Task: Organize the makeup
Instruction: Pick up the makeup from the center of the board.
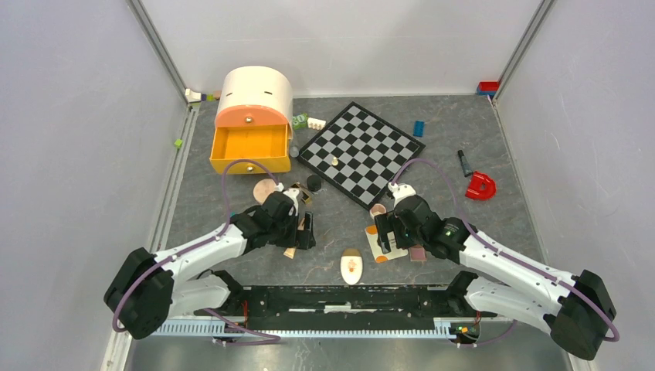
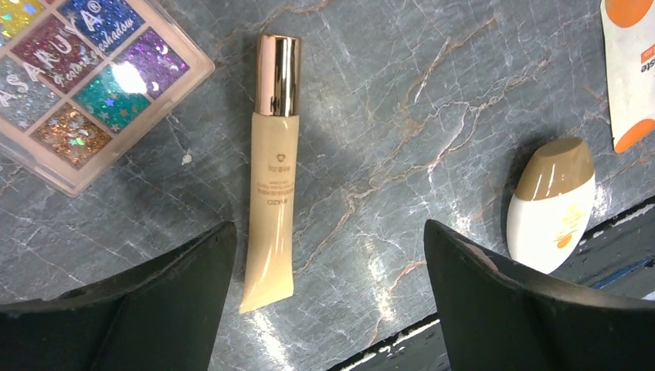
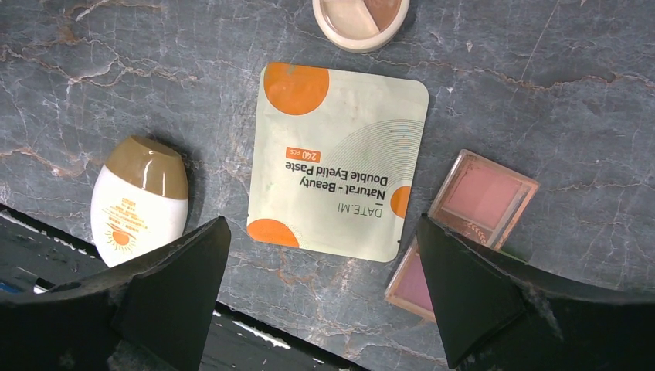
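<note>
One sachet (image 3: 337,161), one tube (image 2: 272,170), one bottle (image 2: 551,202)

Desk: dark grey slab (image 1: 510,139) with pale and rust-coloured marble veining, filling the middle of the top view. The veins show close up in both wrist views.
Back wall: plain white panel (image 1: 340,39) across the top of the frame.
Left wall: plain pale grey panel (image 1: 77,116).
Right wall: matching pale grey panel (image 1: 595,116).
Corner struts: one metal strut (image 1: 158,46) at upper left and a second strut (image 1: 521,46) at upper right, each slanting down to a far desk corner.
Side strip: pale rail (image 1: 171,193) between the desk and the left wall.
Light: soft and even, with weak shadows and small pale glints on the desk.
</note>
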